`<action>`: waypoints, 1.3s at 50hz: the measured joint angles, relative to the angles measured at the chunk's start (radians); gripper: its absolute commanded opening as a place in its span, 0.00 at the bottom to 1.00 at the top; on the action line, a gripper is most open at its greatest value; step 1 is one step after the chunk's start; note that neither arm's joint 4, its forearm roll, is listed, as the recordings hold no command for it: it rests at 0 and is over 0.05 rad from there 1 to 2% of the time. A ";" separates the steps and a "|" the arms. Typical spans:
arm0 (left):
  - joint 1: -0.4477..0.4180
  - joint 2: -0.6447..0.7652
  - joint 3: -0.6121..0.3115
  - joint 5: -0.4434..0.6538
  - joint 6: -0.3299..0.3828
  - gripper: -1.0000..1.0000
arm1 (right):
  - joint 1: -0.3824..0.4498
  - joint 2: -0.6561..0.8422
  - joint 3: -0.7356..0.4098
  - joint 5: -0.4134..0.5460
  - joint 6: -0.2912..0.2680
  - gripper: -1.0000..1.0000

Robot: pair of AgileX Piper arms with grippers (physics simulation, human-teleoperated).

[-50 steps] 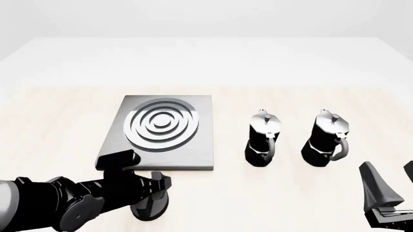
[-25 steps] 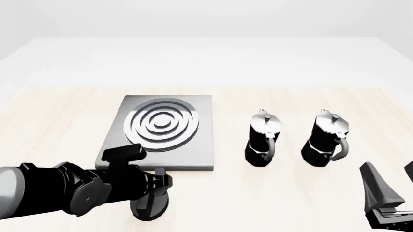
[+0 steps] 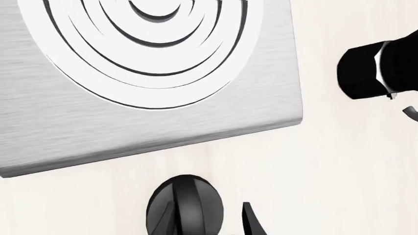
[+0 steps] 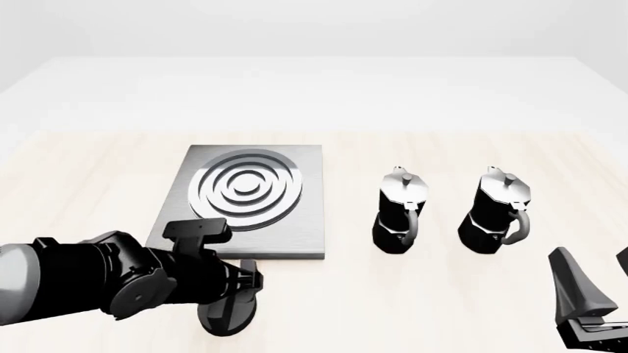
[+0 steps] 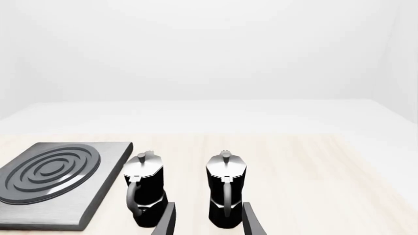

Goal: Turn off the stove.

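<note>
The stove [image 4: 245, 198] is a flat grey metal slab with silver ring burners, left of the table's middle. Its round black knob [image 4: 228, 316] with a ridge lies on the table in front of the slab. My left gripper [image 4: 243, 285] hangs just over the knob, pointing down. In the left wrist view the knob [image 3: 185, 205] sits low, below the slab [image 3: 150, 117]. One finger overlaps the knob and the other finger [image 3: 253, 224] stands beside it, jaws apart. My right gripper [image 4: 598, 283] is open and empty at the front right, also in the right wrist view [image 5: 209, 223].
Two black moka pots with silver lids stand to the right of the stove, one [image 4: 401, 212] nearer it and one [image 4: 496, 213] further right. The nearer pot shows at the edge of the left wrist view [image 3: 372, 68]. The right gripper is short of both pots [image 5: 225, 191].
My left arm has rolled at the wrist and its forearm has swung up and right, while the gripper stays over the knob. The right arm has not moved.
</note>
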 measured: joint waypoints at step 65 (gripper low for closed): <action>0.157 -0.395 -0.208 0.086 0.216 1.00 | 0.004 -0.011 -0.003 0.006 -0.010 1.00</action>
